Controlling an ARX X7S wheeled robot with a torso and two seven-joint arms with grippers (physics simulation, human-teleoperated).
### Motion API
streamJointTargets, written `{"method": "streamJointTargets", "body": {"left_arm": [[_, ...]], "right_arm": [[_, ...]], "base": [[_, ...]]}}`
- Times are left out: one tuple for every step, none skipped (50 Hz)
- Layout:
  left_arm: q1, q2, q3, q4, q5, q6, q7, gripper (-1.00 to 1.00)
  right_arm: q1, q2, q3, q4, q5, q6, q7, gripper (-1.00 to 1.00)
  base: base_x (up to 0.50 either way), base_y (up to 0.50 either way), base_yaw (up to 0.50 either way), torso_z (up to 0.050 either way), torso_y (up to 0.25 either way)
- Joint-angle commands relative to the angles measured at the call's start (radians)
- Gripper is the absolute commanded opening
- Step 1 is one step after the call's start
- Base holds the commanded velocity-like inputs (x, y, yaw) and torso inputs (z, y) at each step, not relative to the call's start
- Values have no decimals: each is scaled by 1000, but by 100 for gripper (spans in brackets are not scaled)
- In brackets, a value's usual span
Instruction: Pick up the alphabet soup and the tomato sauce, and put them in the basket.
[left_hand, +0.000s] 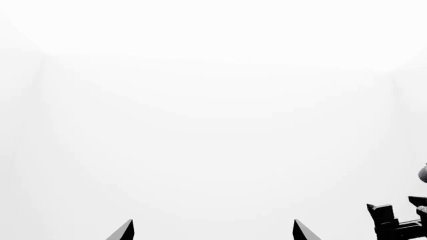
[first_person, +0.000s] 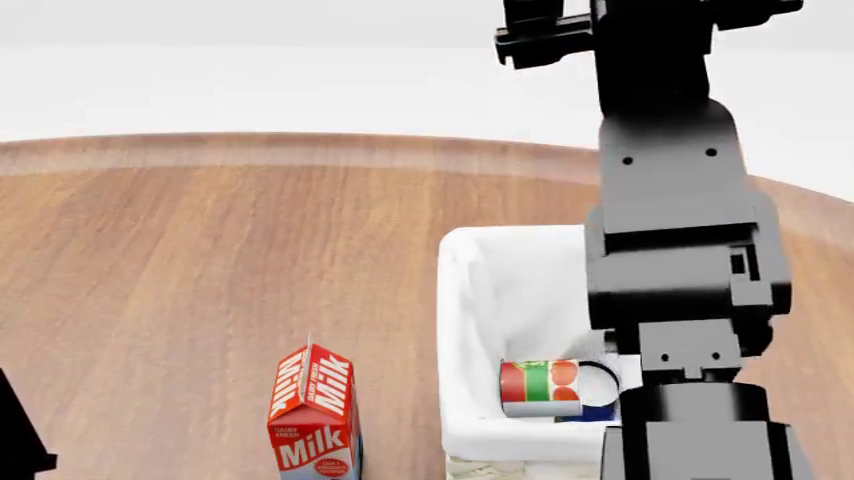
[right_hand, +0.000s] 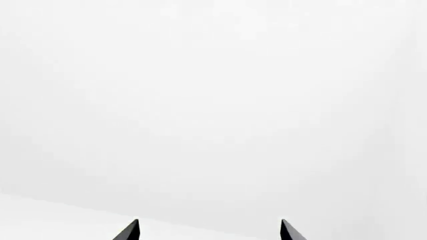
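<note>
The tomato sauce (first_person: 545, 387) lies on its side inside the basket (first_person: 470, 300), near the basket's near end, its red label with the green band facing up and its silver top turned toward the robot's right. Just beyond it on that side, a small patch of blue shows at the base of the right arm (first_person: 681, 250); this appears to be the alphabet soup (first_person: 593, 409), also within the basket, though most of it is hidden by the arm and its pose cannot be confirmed. The basket stands on the wooden table (first_person: 200, 260), its white cloth liner folded over the rim. A red-and-white milk carton (first_person: 315, 412) stands upright on the table beside the basket, on the robot's left, apart from the rim.

The right arm rises in front of the basket and extends up out of the head view. In the right wrist view, the right gripper (right_hand: 209, 231) shows only two dark fingertips (right_hand: 129, 231) set well apart, with nothing between them, facing a blank white background. In the left wrist view, the left gripper (left_hand: 212, 231) shows likewise: two dark fingertips (left_hand: 124, 231) spread wide, nothing held, against plain white. A dark part of the robot (left_hand: 399, 220) appears at the edge of that view.
</note>
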Motion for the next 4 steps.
{"method": "streamJointTargets", "body": {"left_arm": [[-9, 0, 9, 11, 1, -12, -3, 100], [-10, 0, 10, 12, 0, -13, -4, 100], [-10, -1, 12, 17, 3, -16, -5, 100], [-10, -2, 12, 17, 2, -16, -5, 100]], "right_arm": [[-95, 8, 4, -429, 7, 138, 5, 100], [-98, 8, 2, -449, 8, 148, 3, 100], [-107, 9, 0, -493, 7, 153, 4, 100], [-111, 8, 1, -512, 8, 159, 7, 100]], "base": [[0, 0, 0, 0, 0], [0, 0, 0, 0, 0], [0, 0, 0, 0, 0], [0, 0, 0, 0, 0]]}}
